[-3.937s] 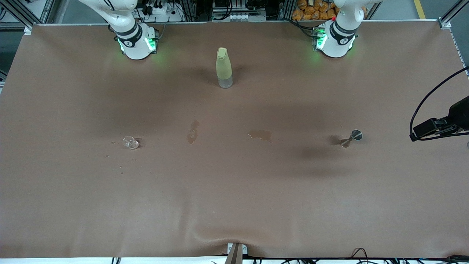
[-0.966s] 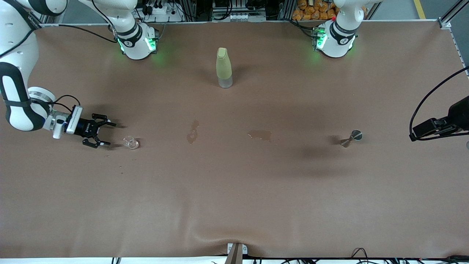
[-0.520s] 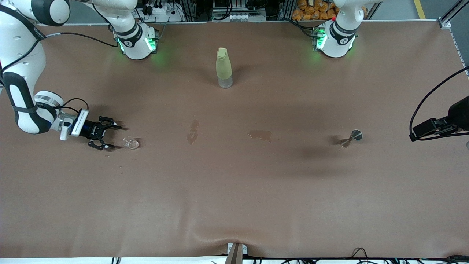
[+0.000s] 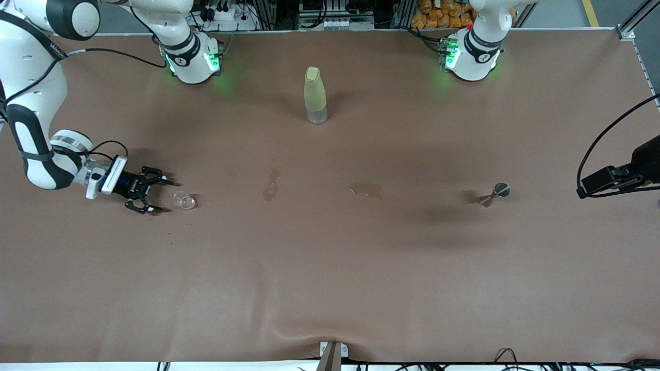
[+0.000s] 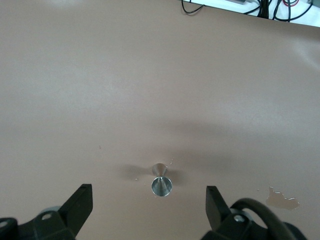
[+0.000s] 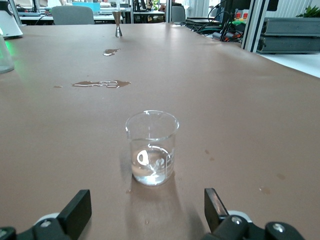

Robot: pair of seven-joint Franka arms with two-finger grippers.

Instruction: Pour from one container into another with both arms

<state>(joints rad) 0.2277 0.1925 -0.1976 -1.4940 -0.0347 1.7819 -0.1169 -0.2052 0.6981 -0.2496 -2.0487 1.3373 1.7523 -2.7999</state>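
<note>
A small clear glass beaker (image 4: 184, 200) (image 6: 151, 147) stands upright toward the right arm's end of the table. My right gripper (image 4: 160, 196) (image 6: 146, 202) is low beside it, open, with the beaker just ahead of its fingertips and untouched. A small metal jigger (image 4: 494, 194) (image 5: 161, 182) stands toward the left arm's end. My left gripper (image 5: 148, 197) hangs high over it, open and holding nothing. In the front view the left arm's black hand with its cable (image 4: 613, 178) shows, at the frame's edge.
A yellow-green bottle (image 4: 315, 95) stands mid-table near the arms' bases. Two wet spills (image 4: 271, 185) (image 4: 367, 189) lie between the beaker and the jigger. The brown table cover (image 4: 330, 283) ripples at its front edge.
My right arm came into view and lowered its open gripper to just above the table beside the beaker. The left hand, jigger, bottle and beaker have not moved.
</note>
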